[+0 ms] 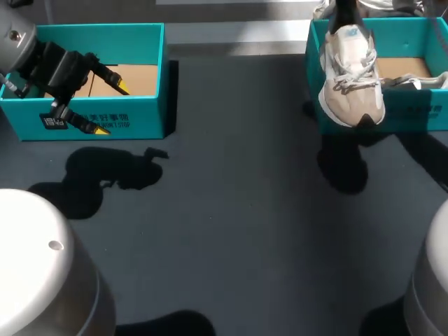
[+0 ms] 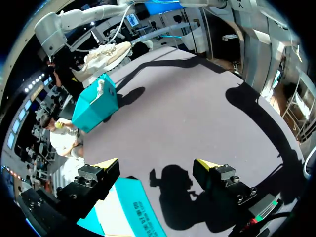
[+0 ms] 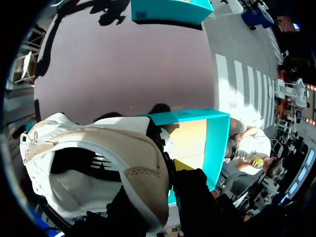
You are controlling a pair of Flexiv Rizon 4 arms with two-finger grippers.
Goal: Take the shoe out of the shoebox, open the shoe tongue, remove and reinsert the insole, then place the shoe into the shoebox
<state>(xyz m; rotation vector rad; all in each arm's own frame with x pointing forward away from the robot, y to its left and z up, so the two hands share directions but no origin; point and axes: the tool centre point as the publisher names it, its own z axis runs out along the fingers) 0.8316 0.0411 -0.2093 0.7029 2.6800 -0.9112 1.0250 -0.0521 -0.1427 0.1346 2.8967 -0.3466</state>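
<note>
A beige and white shoe (image 1: pixel 350 77) hangs toe down over the front wall of the right teal shoebox (image 1: pixel 420 112). My right gripper (image 3: pixel 167 180) is shut on the shoe (image 3: pixel 98 153) at its heel collar, one finger inside and one outside. The cardboard floor of that shoebox (image 3: pixel 190 140) shows beneath. My left gripper (image 1: pixel 108 106) hovers open over the front wall of the left teal box (image 1: pixel 150 105), holding nothing. In the left wrist view its yellow-tipped fingers (image 2: pixel 106 164) stand wide apart above that box (image 2: pixel 128 207), with the shoe (image 2: pixel 106 52) and shoebox (image 2: pixel 96 103) far ahead.
The dark table mat (image 1: pixel 238 231) stretches between the two boxes. A white item (image 1: pixel 430 82) lies inside the right shoebox. The bases of my arms (image 1: pixel 35 266) fill the near corners.
</note>
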